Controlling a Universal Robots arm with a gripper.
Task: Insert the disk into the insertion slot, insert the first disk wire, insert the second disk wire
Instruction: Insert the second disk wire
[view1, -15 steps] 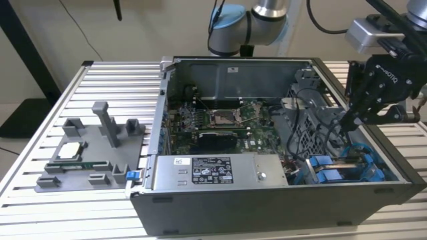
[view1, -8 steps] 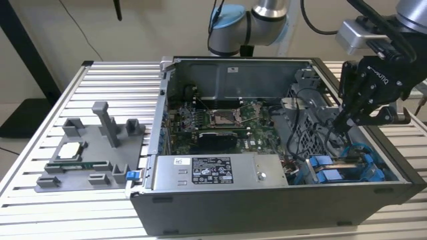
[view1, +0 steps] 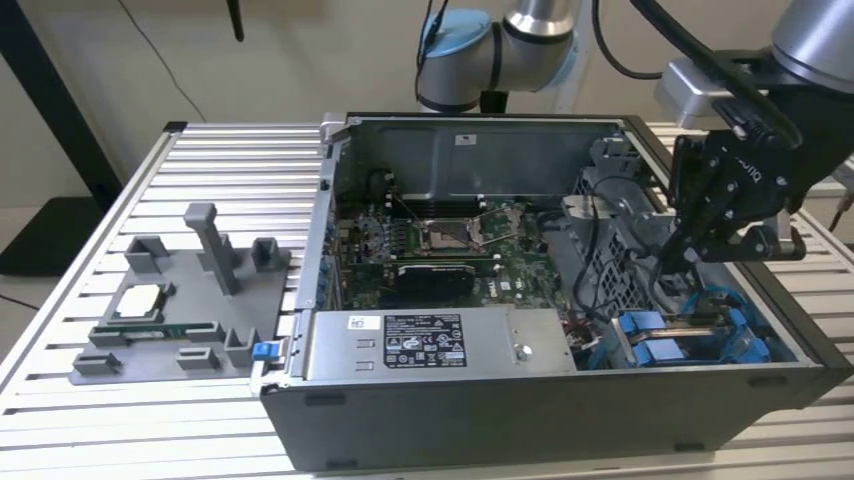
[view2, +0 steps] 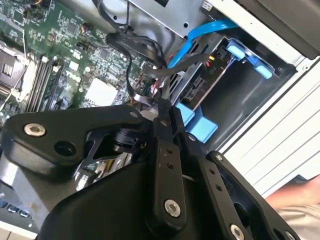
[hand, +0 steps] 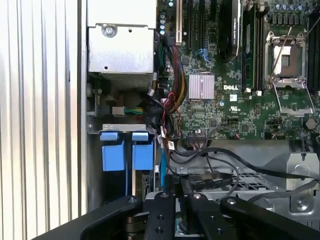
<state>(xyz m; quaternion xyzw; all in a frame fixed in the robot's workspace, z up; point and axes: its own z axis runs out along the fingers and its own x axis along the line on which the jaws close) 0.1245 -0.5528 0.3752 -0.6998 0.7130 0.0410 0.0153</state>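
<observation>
Second wrist view: gripper (view2: 167, 112) clenched on a dark wire (view2: 131, 65), poised just beside the disk (view2: 200, 85) seated in its blue-framed slot, connector edge facing fingertips.

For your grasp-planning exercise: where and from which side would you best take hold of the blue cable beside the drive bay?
Probably grip the blue cable on its straight free run above the disk, coming from the open top of the case. That stretch is flat, thin and seems clear of the black wires nearer the gripper.
</observation>
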